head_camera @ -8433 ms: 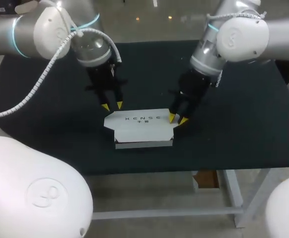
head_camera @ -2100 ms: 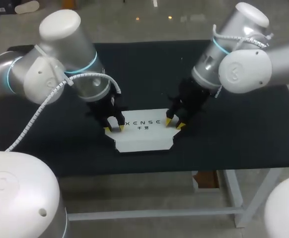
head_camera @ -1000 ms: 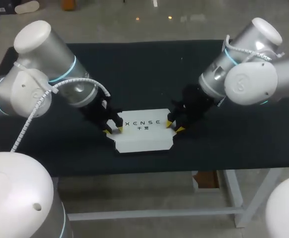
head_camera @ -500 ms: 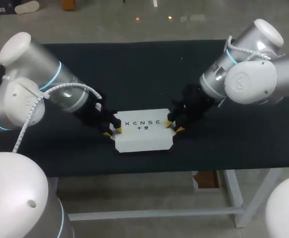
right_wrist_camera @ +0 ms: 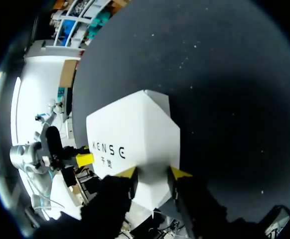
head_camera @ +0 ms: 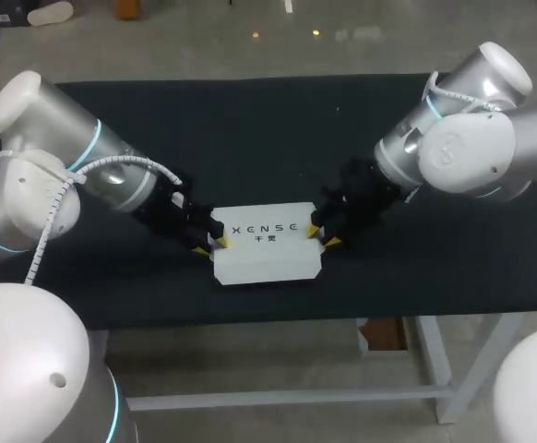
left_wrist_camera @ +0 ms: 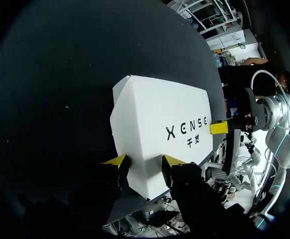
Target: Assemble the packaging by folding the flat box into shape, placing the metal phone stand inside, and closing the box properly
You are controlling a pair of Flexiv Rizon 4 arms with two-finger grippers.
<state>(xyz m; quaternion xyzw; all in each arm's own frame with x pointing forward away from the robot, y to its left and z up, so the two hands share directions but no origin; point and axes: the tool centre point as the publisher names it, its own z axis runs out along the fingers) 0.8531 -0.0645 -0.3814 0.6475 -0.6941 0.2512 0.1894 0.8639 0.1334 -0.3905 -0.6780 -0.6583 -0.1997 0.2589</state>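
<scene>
— Where does the white box (head_camera: 267, 249) sit?

— Flat on the dark worktop (head_camera: 250, 129), around the middle from left to right and toward the near edge. Its printed face is up, and from the head view a thin strip of its near side shows.

— And the arms?

— One at each end. The left claw (head_camera: 210, 245) comes in low from the left and meets the box's left end. The right claw (head_camera: 322, 234) comes in from the right and meets the right end.

— Is the left claw gripping anything?

— It looks released. In the left wrist view the left claw (left_wrist_camera: 145, 160) has its two yellow tips parted, with the narrow end of the box (left_wrist_camera: 160, 124) reaching in between them. One tip lies at the box's edge and the other over its top face.

— Same for the other?

— Much the same. In the right wrist view the right claw (right_wrist_camera: 154, 172) is spread too, with the box's (right_wrist_camera: 135, 134) end poking between the tips. It is not clamped from two sides as far as shows.

— Can each see the other?

— Yes, a yellow tip of the opposite claw shows at the box's far end in both wrist views.
</scene>
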